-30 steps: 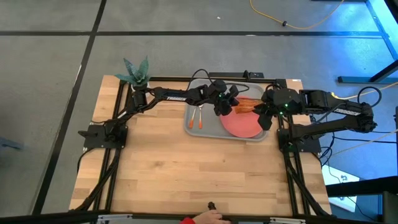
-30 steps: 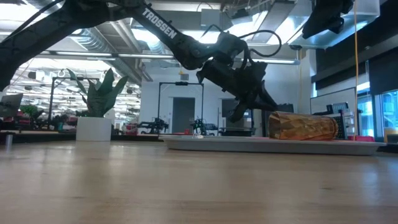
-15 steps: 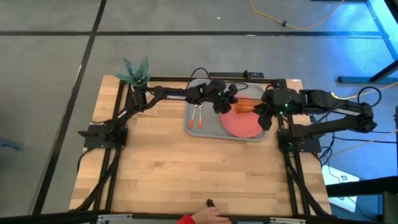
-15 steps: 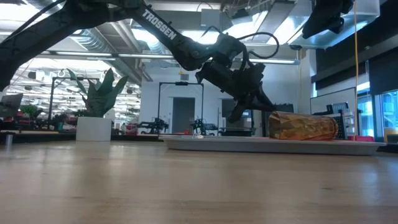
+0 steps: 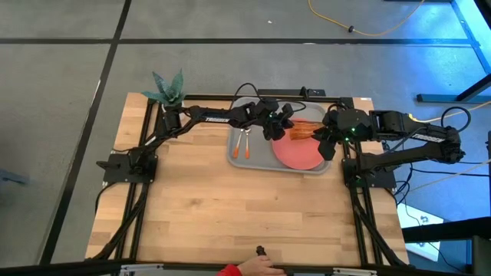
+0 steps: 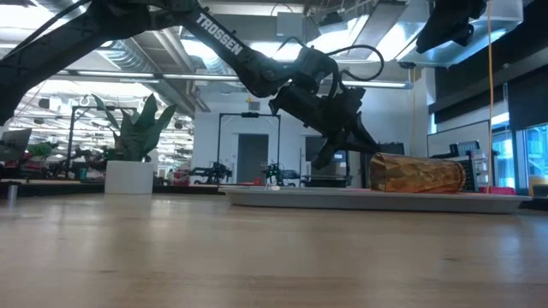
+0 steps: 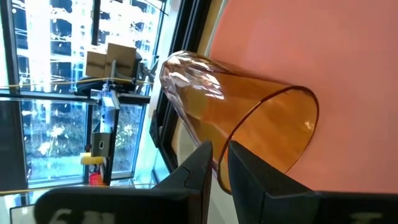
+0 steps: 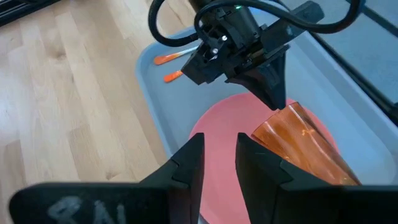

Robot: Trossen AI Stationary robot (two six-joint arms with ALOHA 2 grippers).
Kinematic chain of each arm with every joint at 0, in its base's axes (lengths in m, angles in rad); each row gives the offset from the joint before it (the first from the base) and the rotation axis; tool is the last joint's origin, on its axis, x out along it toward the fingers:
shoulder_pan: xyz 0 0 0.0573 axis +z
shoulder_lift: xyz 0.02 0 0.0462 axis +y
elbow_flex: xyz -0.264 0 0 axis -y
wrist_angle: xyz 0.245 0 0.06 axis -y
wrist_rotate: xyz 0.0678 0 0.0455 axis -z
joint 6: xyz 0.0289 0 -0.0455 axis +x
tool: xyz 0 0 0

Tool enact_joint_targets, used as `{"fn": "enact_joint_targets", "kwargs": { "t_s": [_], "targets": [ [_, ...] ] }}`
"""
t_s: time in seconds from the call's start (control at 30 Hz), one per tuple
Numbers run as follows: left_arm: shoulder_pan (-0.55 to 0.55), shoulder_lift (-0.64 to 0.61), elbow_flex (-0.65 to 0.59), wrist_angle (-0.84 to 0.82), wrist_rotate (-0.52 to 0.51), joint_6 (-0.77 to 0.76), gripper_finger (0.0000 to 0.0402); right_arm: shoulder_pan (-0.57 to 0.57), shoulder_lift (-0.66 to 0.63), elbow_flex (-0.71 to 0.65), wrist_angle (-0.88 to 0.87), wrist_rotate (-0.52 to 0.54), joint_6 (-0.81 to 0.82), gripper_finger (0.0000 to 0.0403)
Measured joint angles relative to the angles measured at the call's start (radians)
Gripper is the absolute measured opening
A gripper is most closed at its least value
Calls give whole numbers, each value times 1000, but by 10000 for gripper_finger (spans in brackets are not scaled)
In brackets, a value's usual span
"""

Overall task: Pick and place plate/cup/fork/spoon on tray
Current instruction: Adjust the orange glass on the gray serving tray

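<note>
The amber cup (image 5: 308, 130) lies on its side on the coral plate (image 5: 301, 157), its mouth toward my left gripper. The plate rests in the grey tray (image 5: 261, 159). Two orange-handled utensils (image 5: 242, 144), the fork and the spoon, lie side by side on the tray's left part; which is which I cannot tell. My left gripper (image 7: 221, 171) is at the upper rim of the cup's mouth, its fingers a narrow gap apart. My right gripper (image 8: 219, 165) hangs raised over the tray's right edge, fingers slightly apart, nothing between them. My left gripper comes slanting down from the table's left at the upper rim of the cup's mouth (image 7: 219, 179). One finger (image 7: 252, 180) stands before the mouth, the other (image 7: 196, 177) outside the wall. I cannot tell whether they touch the wall. The cup lies on the plate.
A green plant in a white pot (image 5: 169, 88) stands at the table's far left corner. A person's hand (image 5: 257, 268) shows at the near edge. Bare wooden tabletop (image 5: 245, 215) stretches from the tray to the near edge.
</note>
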Motion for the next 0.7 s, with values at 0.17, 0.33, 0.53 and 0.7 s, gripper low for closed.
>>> {"fn": "enact_joint_targets", "kwargs": {
  "t_s": [0.17,0.33,0.53,0.7],
  "targets": [
    [0,7,0,16,1,0,45,0,0,0,0,22,0,91],
    [-2,42,0,74,0,27,45,0,0,0,1,22,2,91],
    [-3,46,0,67,-26,44,45,0,0,0,1,21,1,91],
    [0,47,0,119,-34,45,45,0,0,0,1,21,1,91]
  ]
}}
